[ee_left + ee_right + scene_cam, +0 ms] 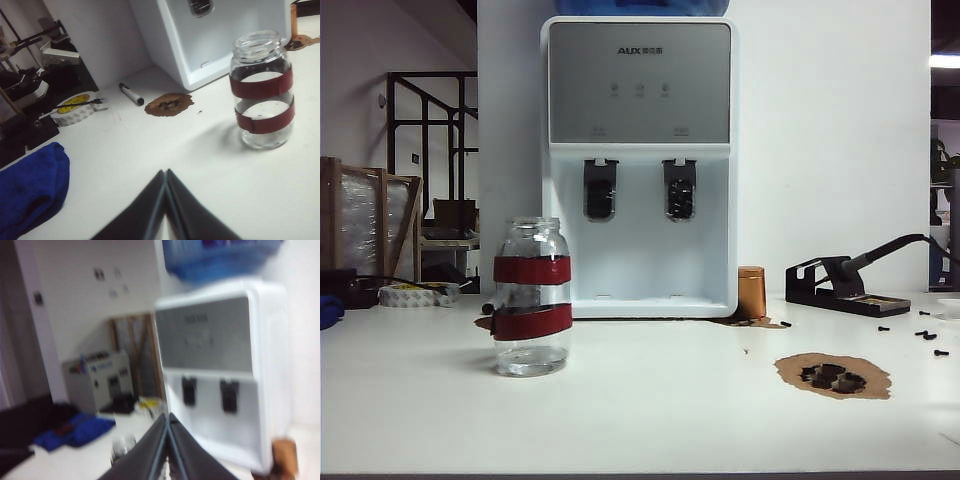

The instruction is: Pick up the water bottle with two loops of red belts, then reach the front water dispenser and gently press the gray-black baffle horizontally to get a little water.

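Note:
The water bottle, a clear jar with two red bands, stands upright on the white table left of the water dispenser. The gray-black baffle hangs under the right tap. Neither gripper shows in the exterior view. My left gripper is shut and empty, low over the table, well short of the bottle. My right gripper is also shut and empty, held up facing the dispenser and its baffle; this view is blurred, with the bottle's mouth faint below.
An identical left paddle hangs beside the baffle. A copper cylinder and a soldering stand sit right of the dispenser, a brown patch in front. A blue cloth, tape roll and marker lie left.

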Robot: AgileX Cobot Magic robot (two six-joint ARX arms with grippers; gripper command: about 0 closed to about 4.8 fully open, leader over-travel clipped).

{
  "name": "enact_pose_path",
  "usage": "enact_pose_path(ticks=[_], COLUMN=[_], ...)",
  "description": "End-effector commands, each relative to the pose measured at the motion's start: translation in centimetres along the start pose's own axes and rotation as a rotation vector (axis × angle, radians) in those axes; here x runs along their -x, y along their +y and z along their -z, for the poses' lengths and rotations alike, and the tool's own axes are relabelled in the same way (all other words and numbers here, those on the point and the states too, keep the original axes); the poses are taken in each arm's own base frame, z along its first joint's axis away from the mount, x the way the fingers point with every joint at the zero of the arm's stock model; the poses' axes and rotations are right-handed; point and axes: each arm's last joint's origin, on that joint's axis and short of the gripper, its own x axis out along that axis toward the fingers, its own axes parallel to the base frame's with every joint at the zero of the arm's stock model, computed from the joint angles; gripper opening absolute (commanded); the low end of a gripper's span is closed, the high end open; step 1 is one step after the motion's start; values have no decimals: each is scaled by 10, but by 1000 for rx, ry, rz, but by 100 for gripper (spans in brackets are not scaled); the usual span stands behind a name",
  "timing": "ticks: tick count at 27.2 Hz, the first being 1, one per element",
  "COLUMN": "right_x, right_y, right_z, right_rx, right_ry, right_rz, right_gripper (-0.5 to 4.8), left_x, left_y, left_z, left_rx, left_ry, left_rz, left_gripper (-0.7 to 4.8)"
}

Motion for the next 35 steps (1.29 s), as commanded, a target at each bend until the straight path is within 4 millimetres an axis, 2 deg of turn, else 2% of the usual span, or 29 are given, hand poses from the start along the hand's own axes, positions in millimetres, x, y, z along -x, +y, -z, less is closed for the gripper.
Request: enact_pose_path(ticks=[1,10,11,14,17,18,20,21,22,23,24,26,31,33,35], right_x=[1,1,1,-3,-27,-43,-74,-83,-101,-108,-119,-128,-131,-136,-146], right_y=[1,1,2,8,12,13,11,9,5,2,-3,-9,-12,-13,-10], right_z=[-6,-5,-8,-33,-69,-84,-96,-96,-93,-90,-85,-80,-72,-59,-35], right_rx=[10,30,32,15,9,6,-7,-10,-14,-16,-5,40,97,79,50], right_ry=[-42,-39,-55,-82,-22,10,68,77,75,76,73,69,51,90,140], right_rz=[-4,-8,-17,-140,-281,-386,-556,-582,-612,-605,-532,-411,-319,-328,-373], right_gripper=[-2,-1,-2,-1,-1,-1,0,6,73,153,331,461,468,469,472], left_x=[0,0,0,0,0,0,0,0,0,0,3,9,24,32,39], left_y=[0,-1,-1,-1,-1,-1,-1,-1,-1,0,2,8,18,23,28], left_z=[1,1,1,1,1,1,1,1,0,-2,-9,-25,-56,-70,-84], left_rx=[3,3,3,3,3,3,4,4,5,6,8,26,37,49,44], left_ry=[9,9,9,9,9,7,3,3,-2,-9,-15,-62,-172,-184,-143], left_rz=[18,17,17,17,19,27,37,35,33,30,29,24,59,59,91], left_gripper=[-1,-1,-1,-1,-1,-1,-1,-1,-1,-2,-1,-1,-2,-2,-2])
